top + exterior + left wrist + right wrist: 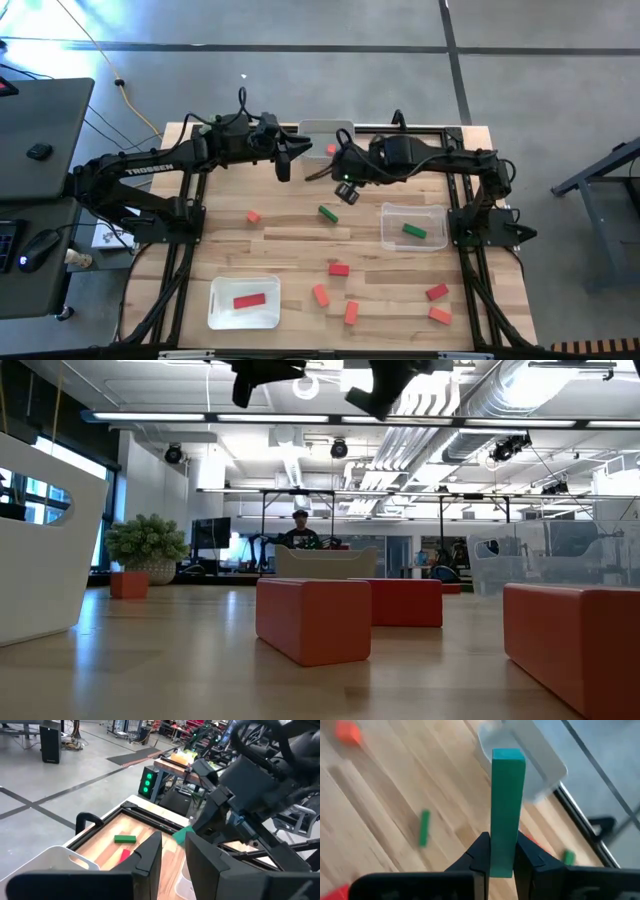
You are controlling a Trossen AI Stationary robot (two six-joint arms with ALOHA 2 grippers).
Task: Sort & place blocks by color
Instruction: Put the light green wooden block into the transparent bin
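Note:
My right gripper point(502, 845) is shut on a long green block point(507, 805) and hangs above the far middle of the table point(347, 188). My left gripper point(172, 862) hovers beside it to the left point(283, 165), fingers slightly apart with nothing between them. A green block point(414, 231) lies in the clear tray point(388, 238). A red block point(249, 300) lies in the white tray point(222, 315). Loose on the wood lie a green block point(328, 213), red blocks point(339, 269) and orange ones point(320, 295). My right gripper pinches the green block's near end point(502, 862) between its two fingers, one on each long side. The fingers slant downward, coming from the table's right. The block runs along the fingers and sticks out well past their tips, lifted clear of the table.
A third, pale tray point(325, 130) stands at the far edge, with a red block point(124, 855) and a small green one point(125, 839) on the wood beside it. More blocks lie at the near right point(436, 292) and one orange at the left point(254, 216).

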